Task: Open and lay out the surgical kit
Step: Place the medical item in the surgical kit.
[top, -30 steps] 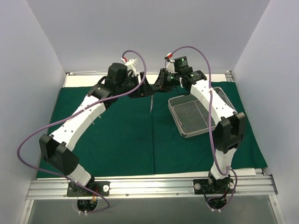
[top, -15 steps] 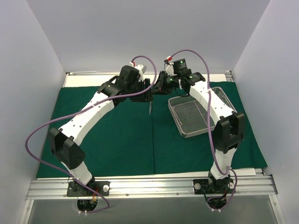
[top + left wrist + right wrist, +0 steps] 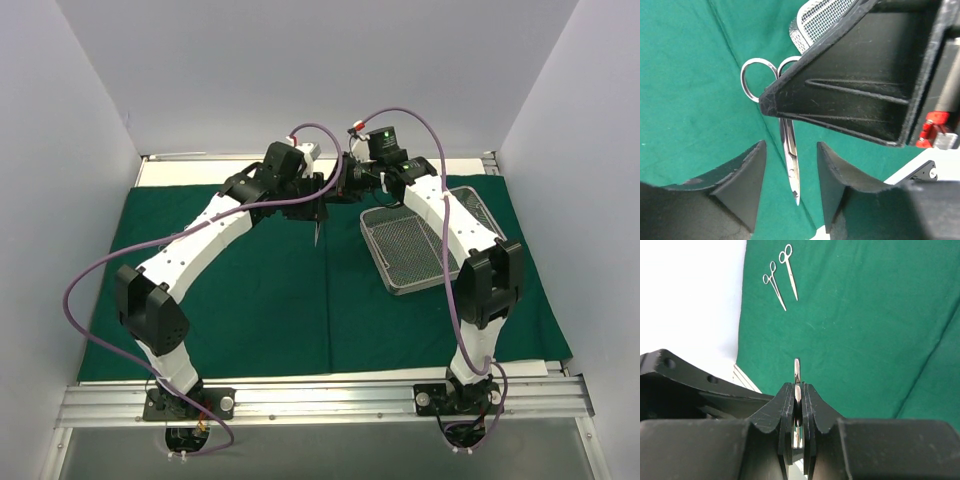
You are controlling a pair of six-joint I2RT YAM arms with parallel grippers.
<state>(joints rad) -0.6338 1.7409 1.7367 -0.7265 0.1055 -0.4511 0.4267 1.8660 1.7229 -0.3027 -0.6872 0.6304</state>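
Pinching a pair of scissors flat between its closed fingers, the right gripper holds them up above the dark green drape, at the far middle of the table. Its own camera shows only a sliver of steel in the grip and the tip poking out beyond the fingers; the rings are hidden from that view. The left wrist view shows the scissors hanging point down, rings uppermost, but the right gripper's black body covers the shanks just below the rings and cuts off part of one ring. The left gripper stands part open, one finger on each side of the blade with a gap showing on both sides, holding nothing. From above, both grippers crowd together and only the thin lower blade shows beneath them, too slight to judge any contact. The wire-mesh tray lies at an angle on the drape just right of them, its far side covered by the right arm. Two more ringed instruments lie side by side on the drape near its edge by the white table, too small to tell whether they are scissors or forceps.
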